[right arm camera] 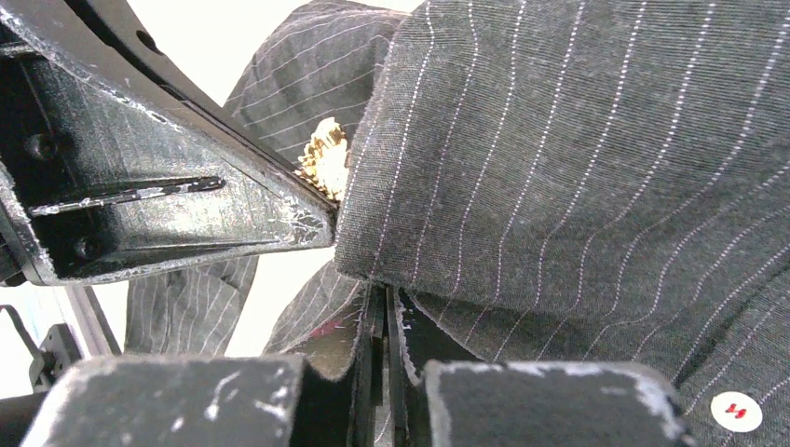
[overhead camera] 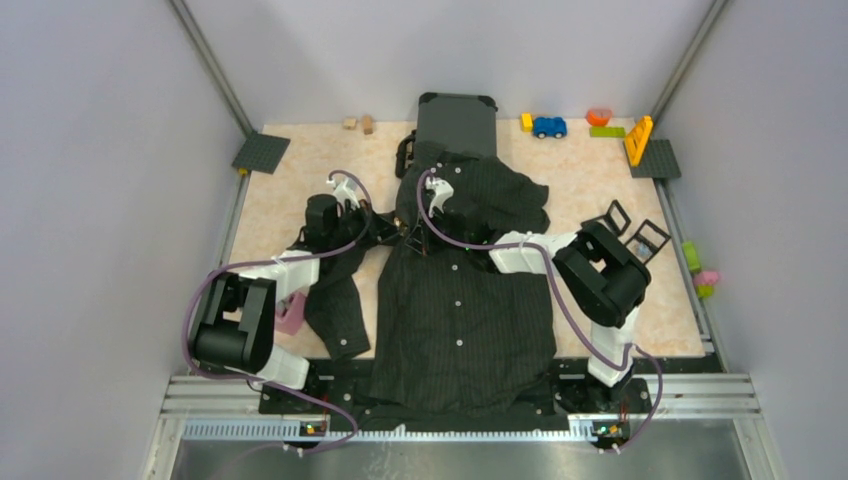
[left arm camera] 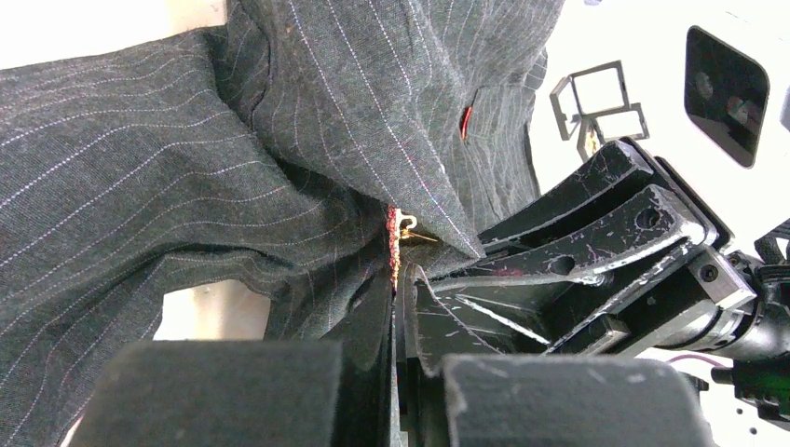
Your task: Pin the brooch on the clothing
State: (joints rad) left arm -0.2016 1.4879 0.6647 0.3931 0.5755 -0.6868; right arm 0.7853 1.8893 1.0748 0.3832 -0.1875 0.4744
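Both pincers closed: left gripper [left arm camera: 399, 279] held the brooch [left arm camera: 395, 244] against the shirt [left arm camera: 186, 168], right gripper [right arm camera: 382, 312] pinched a shirt fold.

The shirt [overhead camera: 455, 320] lies spread on the table [overhead camera: 600, 190], its collar toward the suitcase [overhead camera: 457, 118] behind it. The brooch [right arm camera: 324, 169] sits at the shirt's left edge, between the left end effector [overhead camera: 385, 230] and the right end effector [overhead camera: 425, 228].

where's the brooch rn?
Right wrist view, upper left: the gold brooch sits at the tip of the left gripper, against a folded edge of the shirt.
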